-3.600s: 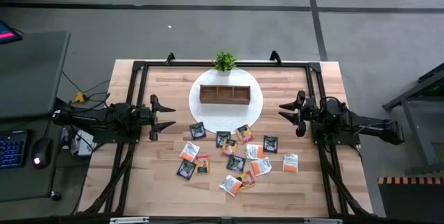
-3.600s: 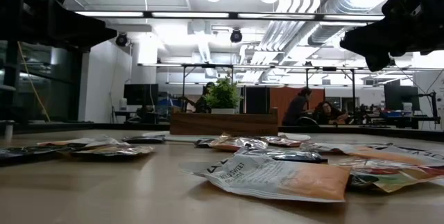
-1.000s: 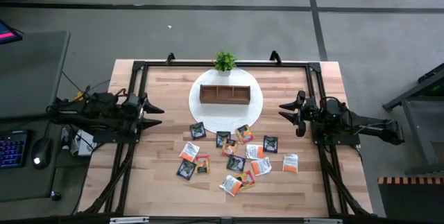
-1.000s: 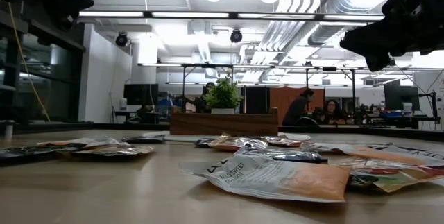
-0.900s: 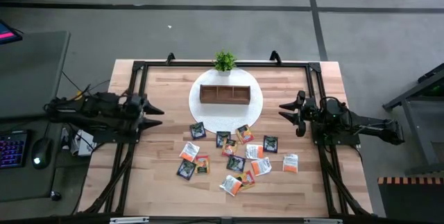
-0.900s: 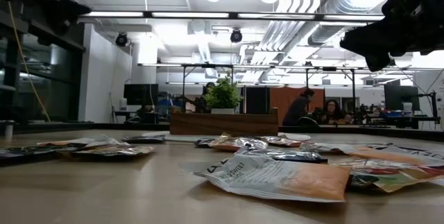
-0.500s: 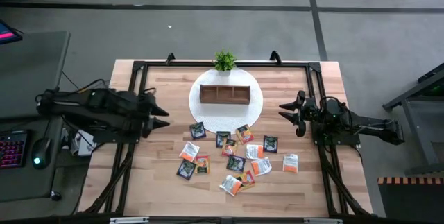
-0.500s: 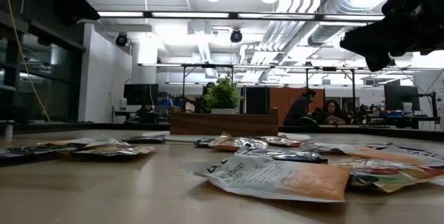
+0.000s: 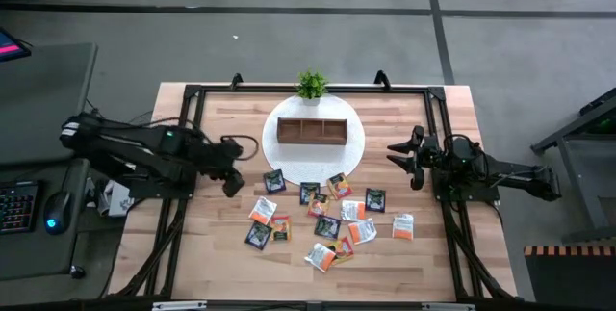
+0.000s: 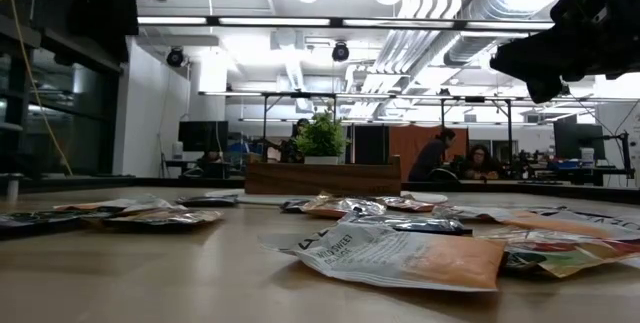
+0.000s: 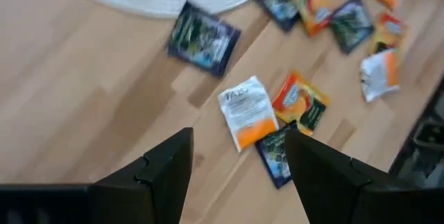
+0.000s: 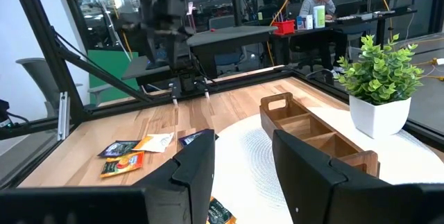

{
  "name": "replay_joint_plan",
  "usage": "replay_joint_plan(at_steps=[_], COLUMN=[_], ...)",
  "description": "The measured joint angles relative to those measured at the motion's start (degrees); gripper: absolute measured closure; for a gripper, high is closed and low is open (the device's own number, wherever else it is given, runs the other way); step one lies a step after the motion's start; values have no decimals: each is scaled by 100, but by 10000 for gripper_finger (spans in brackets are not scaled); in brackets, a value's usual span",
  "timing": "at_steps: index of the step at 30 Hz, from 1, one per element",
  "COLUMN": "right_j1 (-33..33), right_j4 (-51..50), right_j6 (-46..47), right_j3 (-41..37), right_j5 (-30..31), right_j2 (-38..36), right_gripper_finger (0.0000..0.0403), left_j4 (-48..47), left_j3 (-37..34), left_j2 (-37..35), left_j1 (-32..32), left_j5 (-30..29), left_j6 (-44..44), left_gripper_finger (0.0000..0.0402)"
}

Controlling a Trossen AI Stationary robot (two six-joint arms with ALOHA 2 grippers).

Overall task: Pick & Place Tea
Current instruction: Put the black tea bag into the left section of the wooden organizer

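Left of centre in the high view: left pincer [image 9: 234, 165] hanging above bare tabletop [image 9: 217, 229] just left of the sachet scatter, fingers apart with nothing between, probably lining up for a first pick. In the left wrist view, two dark fingers [image 11: 166, 165] spread wide, framing a white-and-orange sachet [image 11: 245, 112] lying flat with an orange one touching it and a dark one partly under that.

At mid-right of the high view: right pincer [image 9: 402, 158] parked over the tabletop's right side, well clear of the tea, fingers partly apart and empty, waiting.

Across lower centre of the high view: tea sachets [image 9: 327, 218] loose on the wood, some overlapping, none in the tray yet, so task judged barely begun. Small, flat, square; glossy crinkled foil-like wrappers in dark green-black, orange and white. Thin and slippery by the look, likely needing an edge pinch; overlaps could mean lifting two at once.

At upper centre: wooden tray [image 9: 311, 130], brown, three compartments, all looking empty, set on a round white woven mat [image 9: 353, 153]. Green potted plant [image 9: 310, 86] just behind it, apparently decoration. Tabletop of light butcher-block planks, smooth, framed by black rails.
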Motion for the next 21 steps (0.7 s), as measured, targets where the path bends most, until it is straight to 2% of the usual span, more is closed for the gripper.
replay_joint_plan(at_steps=[5,9,14,21], right_j1=[1,1,1,1], right_j4=[0,0,0,0], right_j6=[2,0,0,0], right_j3=[-1,1,1,1], right_j5=[1,1,1,1], right_j2=[2,1,0,2], right_gripper_finger=[261,261,261,261], left_j4=[-59,103,596,750], left_j3=[0,0,-2,-4], left_j2=[874,1476,2038,2378], left_j1=[-89,-73,-76,116], left_j5=[1,51,282,-4], left_j6=[-860,-1073,-776,-76], left_gripper_finger=[177,177,177,177])
